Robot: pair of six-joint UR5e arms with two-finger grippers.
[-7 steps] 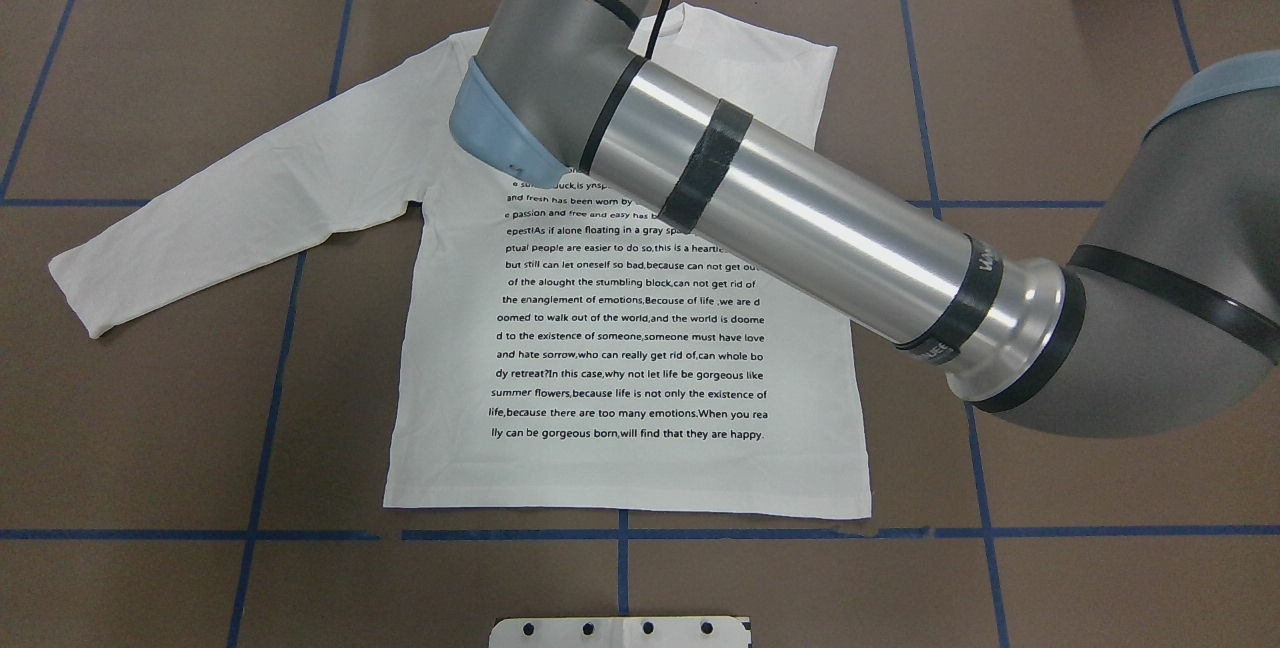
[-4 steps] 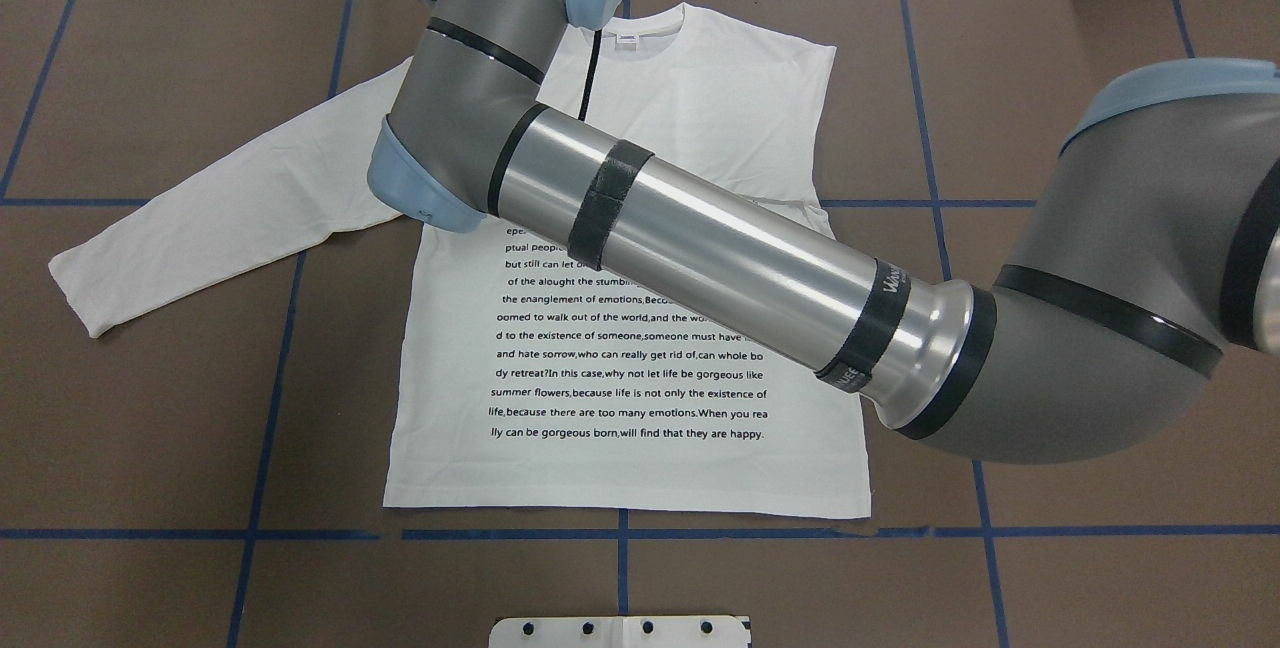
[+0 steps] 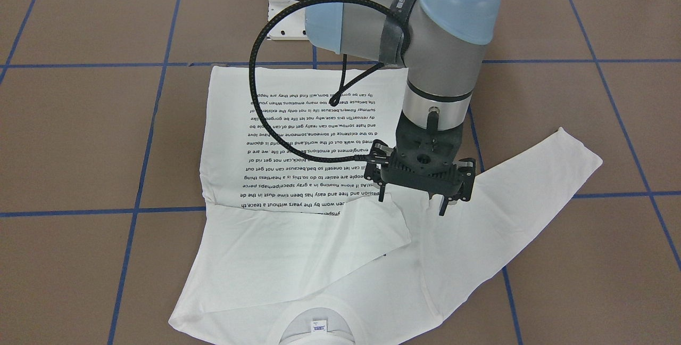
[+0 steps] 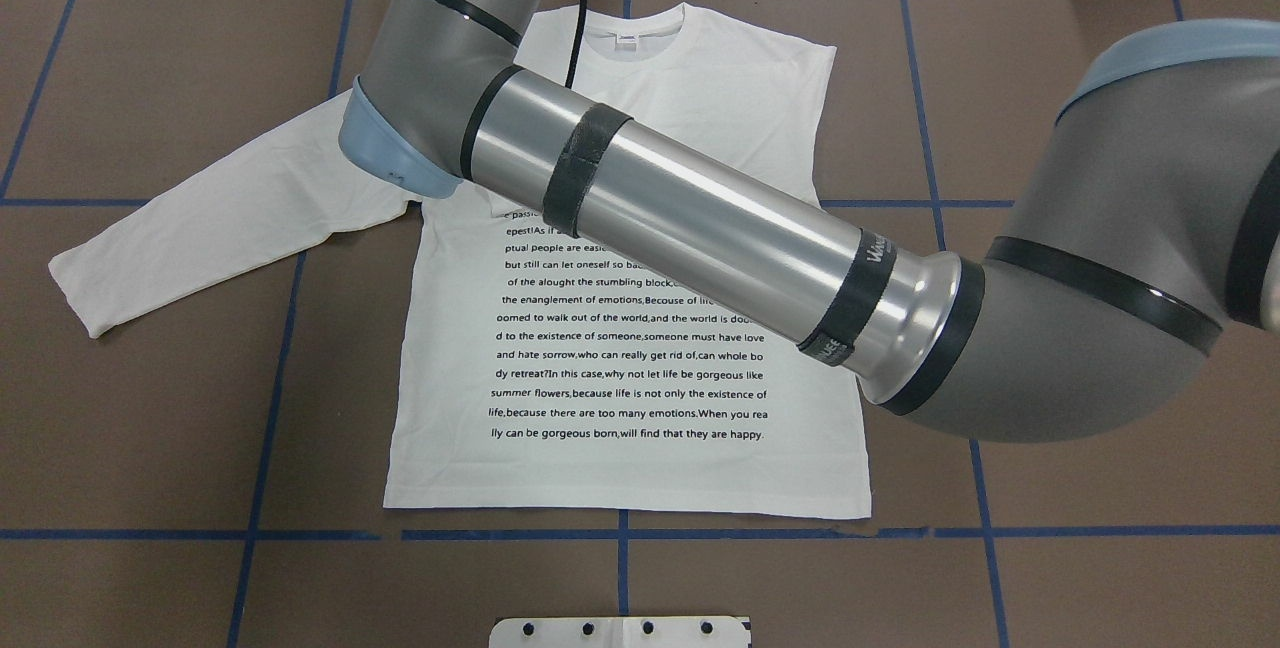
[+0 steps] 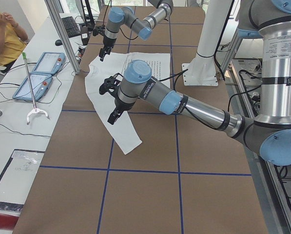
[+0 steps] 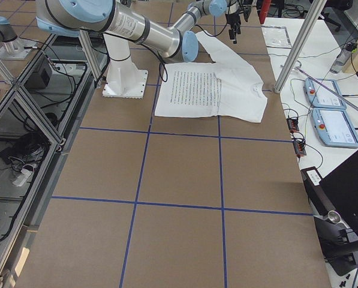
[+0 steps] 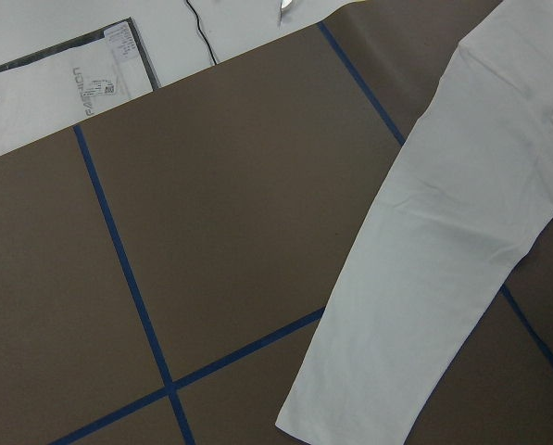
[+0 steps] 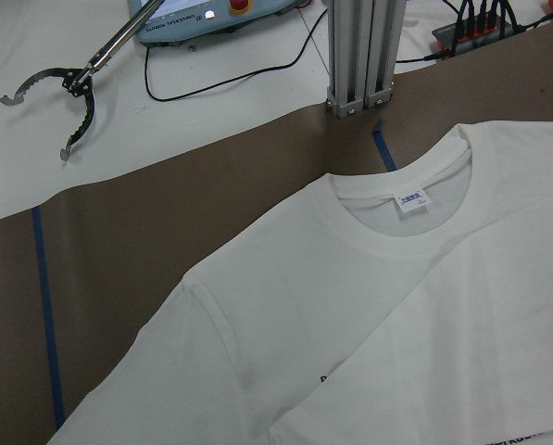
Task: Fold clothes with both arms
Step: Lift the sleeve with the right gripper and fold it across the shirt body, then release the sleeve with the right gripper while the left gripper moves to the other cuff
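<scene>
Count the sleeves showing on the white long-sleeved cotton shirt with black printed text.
2. One sleeve lies stretched out on the brown table; the other sleeve is folded across the shirt, covering some printed lines.

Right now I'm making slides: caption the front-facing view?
Right gripper, open, hovers over the white shirt at the base of its outstretched sleeve; other sleeve folded across chest.

Right arm [image 4: 700, 218] swung further to robot's left: wrist [image 4: 395, 143] gone from over chest of shirt [image 4: 640, 478] to left sleeve [image 4: 200, 218] root. Neck [image 4: 632, 26] and tag [image 4: 627, 41] now uncovered. Elbow joint [image 4: 1150, 208] further into view, tube hides print lines [image 4: 630, 368] lower down.
</scene>
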